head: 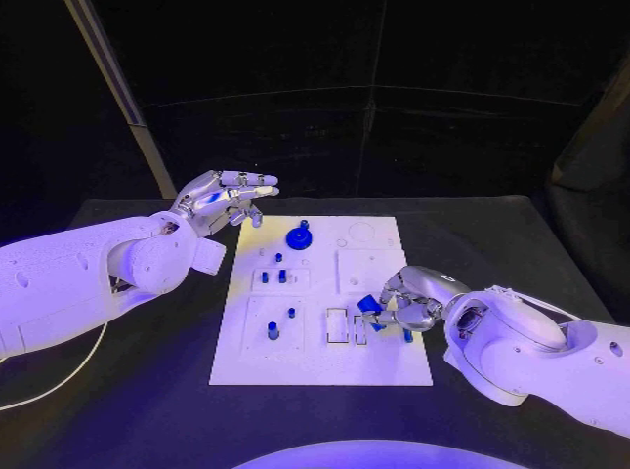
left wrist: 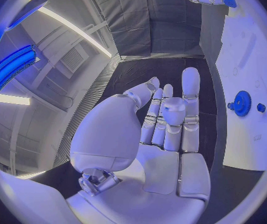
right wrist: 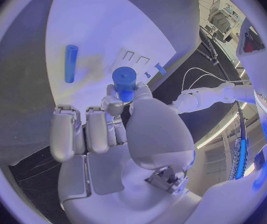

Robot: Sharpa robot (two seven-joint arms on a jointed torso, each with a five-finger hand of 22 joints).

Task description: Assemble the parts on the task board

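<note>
Right hand (head: 410, 301) is working at the near right edge of the task board (head: 378, 366), pinching a blue cylinder (right wrist: 125, 78) between thumb and fingertips (right wrist: 113, 106); the wrist view is showing the part standing up out of the grip, just over the white plate. Left hand (head: 224, 200) is hovering off the far left corner of the task board, fingers apart and holding nothing. Sitting on the board are a blue gear (head: 302, 235) near its far edge, small blue pieces in its left-hand blocks, and a blue rod (right wrist: 70, 63) lying flat on it. By my reading, the placing step is under way: the cylinder is needing a seat. Next move is calling for lining it up square over its hole, which I cannot pick out, then pressing down without tilting.
</note>
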